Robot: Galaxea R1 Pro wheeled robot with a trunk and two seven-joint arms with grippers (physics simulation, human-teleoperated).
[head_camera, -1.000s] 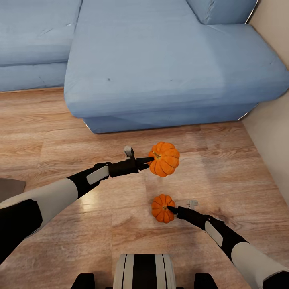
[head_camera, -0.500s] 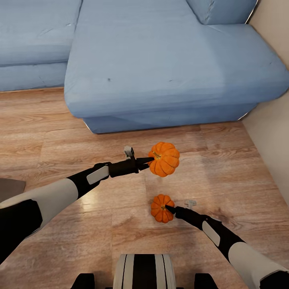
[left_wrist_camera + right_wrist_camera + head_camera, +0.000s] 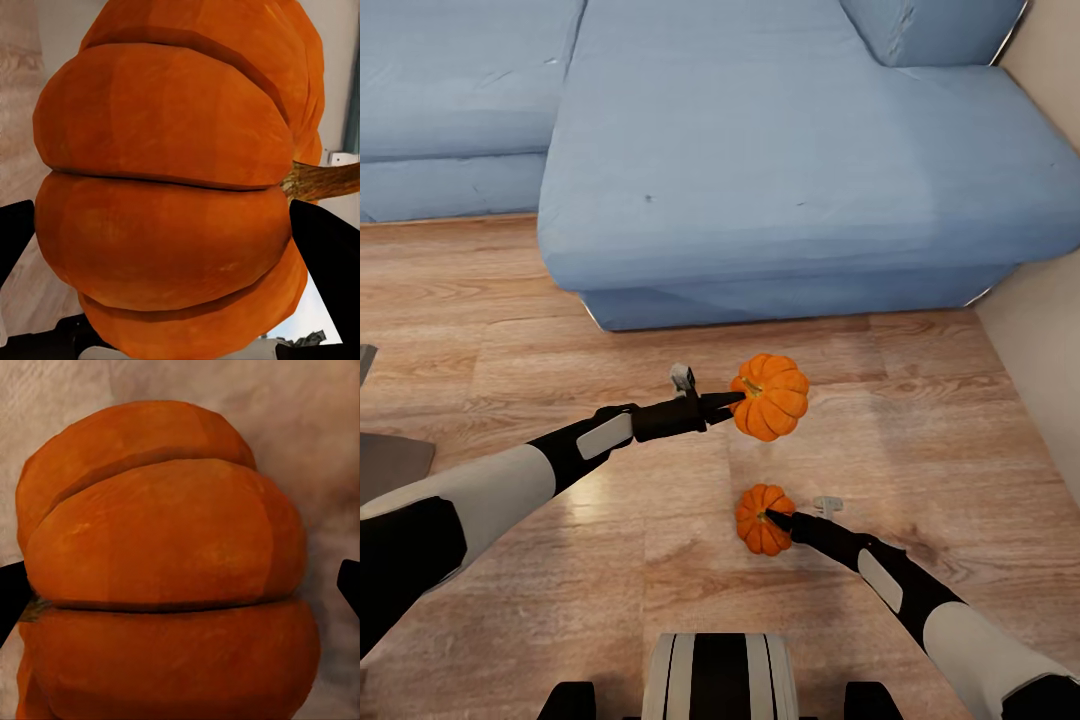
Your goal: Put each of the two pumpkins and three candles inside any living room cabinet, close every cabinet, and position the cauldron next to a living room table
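Two orange ribbed pumpkins are in view. My left gripper (image 3: 732, 400) is shut on the upper pumpkin (image 3: 770, 396), holding it in the air in front of the sofa. In the left wrist view this pumpkin (image 3: 165, 187) sits between black fingers (image 3: 330, 255) that press both its sides. The lower pumpkin (image 3: 760, 520) sits low over the wood floor, with my right gripper (image 3: 770, 517) reaching around it from the right. In the right wrist view one finger (image 3: 11, 592) touches that pumpkin (image 3: 165, 585), while the other finger (image 3: 351, 585) stands a small gap away.
A large blue sofa (image 3: 780, 170) spans the back of the head view, its chaise base ending just beyond the held pumpkin. A beige wall (image 3: 1050, 330) closes the right side. A grey object (image 3: 390, 465) shows at the left edge. My base (image 3: 715, 675) is at the bottom.
The whole view has shifted a little, so the sofa sits further right. My right gripper has crept left, further around the lower pumpkin. The left arm still holds its pumpkin in the same pose.
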